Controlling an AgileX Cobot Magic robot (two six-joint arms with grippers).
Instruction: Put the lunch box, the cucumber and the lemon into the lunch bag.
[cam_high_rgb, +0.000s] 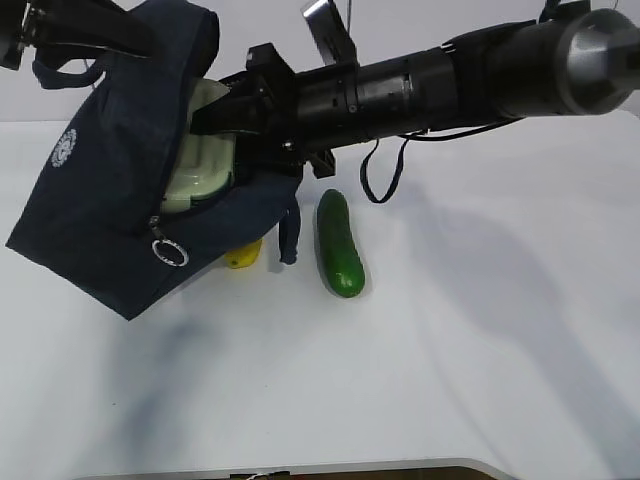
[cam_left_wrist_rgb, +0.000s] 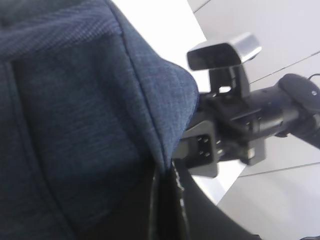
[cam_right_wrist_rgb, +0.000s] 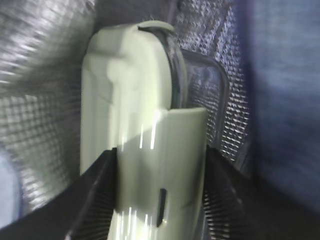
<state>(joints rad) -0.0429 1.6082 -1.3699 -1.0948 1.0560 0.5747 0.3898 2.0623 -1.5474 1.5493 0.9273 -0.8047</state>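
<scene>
A white table (cam_high_rgb: 480, 340) carries the things. The cucumber (cam_high_rgb: 339, 243) lies on it near the middle, lengthwise toward the near edge; the lemon (cam_high_rgb: 243, 255) sits left of it, half hidden under the lunch bag (cam_high_rgb: 100, 190), whose lower corner appears to rest toward the left edge.

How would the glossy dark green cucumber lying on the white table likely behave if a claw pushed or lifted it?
The glossy dark green cucumber looks round and smooth, so a sideways push would probably roll it across the white table. Its shiny skin may prove slippery. It looks stiff, so it should lift without sagging.
</scene>
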